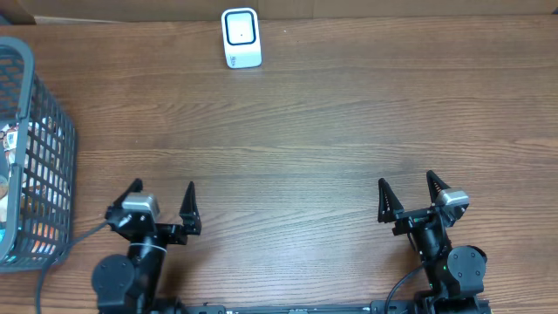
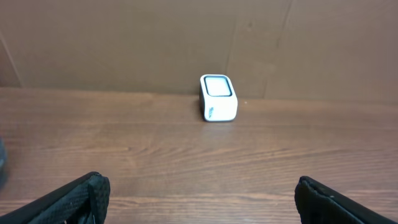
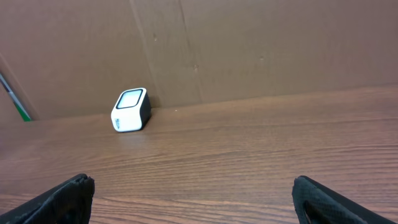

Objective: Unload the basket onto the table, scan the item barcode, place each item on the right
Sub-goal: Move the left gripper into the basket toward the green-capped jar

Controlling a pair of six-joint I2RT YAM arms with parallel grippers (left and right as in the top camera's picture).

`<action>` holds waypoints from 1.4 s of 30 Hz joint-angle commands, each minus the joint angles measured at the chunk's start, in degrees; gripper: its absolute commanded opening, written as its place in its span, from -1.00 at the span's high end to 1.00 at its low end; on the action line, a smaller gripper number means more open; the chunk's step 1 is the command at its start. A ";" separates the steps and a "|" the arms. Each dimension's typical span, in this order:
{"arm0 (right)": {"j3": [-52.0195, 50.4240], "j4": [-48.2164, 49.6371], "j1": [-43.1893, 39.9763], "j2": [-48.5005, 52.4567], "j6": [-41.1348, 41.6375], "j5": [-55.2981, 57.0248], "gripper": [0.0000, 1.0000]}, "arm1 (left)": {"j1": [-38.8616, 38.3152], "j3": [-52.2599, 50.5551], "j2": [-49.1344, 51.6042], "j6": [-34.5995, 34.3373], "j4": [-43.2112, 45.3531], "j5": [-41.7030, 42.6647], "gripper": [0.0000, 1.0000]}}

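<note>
A small white barcode scanner [image 1: 241,37] with a pale, dark-rimmed window stands at the table's far edge against the cardboard wall; it also shows in the left wrist view [image 2: 218,98] and the right wrist view [image 3: 131,110]. Packaged items [image 1: 13,148] lie in a grey wire basket [image 1: 52,166] at the left edge; no barcode is readable. My left gripper [image 1: 161,197] stands open near the front edge, right of the basket, with nothing between its fingers [image 2: 78,196]. My right gripper [image 1: 406,190] is open too and holds nothing, fingers [image 3: 326,196] wide apart.
Brown cardboard walls [image 2: 186,43] close off the back of the wooden table [image 1: 305,131]. A green-tipped rod [image 3: 15,99] leans at the far left in the right wrist view.
</note>
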 commanded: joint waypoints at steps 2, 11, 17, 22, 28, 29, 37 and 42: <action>-0.59 0.26 -0.11 -0.68 0.20 -0.33 -1.00 | -0.26 10.99 9.57 0.48 -3.87 1.62 -0.99; -0.59 0.26 -0.11 -0.68 0.20 -0.33 -1.00 | -0.28 36.44 32.65 0.48 -21.51 5.53 -0.99; -0.59 0.26 -0.11 -0.68 0.20 -0.33 -1.00 | -0.26 53.18 45.48 0.72 -38.14 5.27 -0.99; -0.59 0.26 -0.11 -0.68 0.20 -0.33 -1.00 | -0.26 60.57 51.89 0.72 -44.24 5.33 -0.98; -0.59 0.26 -0.11 -0.68 0.20 -0.33 -1.00 | -0.28 60.48 56.57 0.72 -46.95 5.01 -0.99; -0.59 0.26 -0.11 -0.68 0.20 -0.33 -1.00 | -0.28 60.48 57.55 0.72 -47.30 5.05 -0.99; -0.59 0.26 -0.11 -0.68 0.20 -0.33 -1.00 | -0.22 63.60 62.10 -0.09 -47.41 4.72 -0.78; -0.59 0.26 -0.11 -0.68 0.20 -0.33 -1.00 | -0.20 71.32 62.25 -4.57 -49.00 -1.79 -0.72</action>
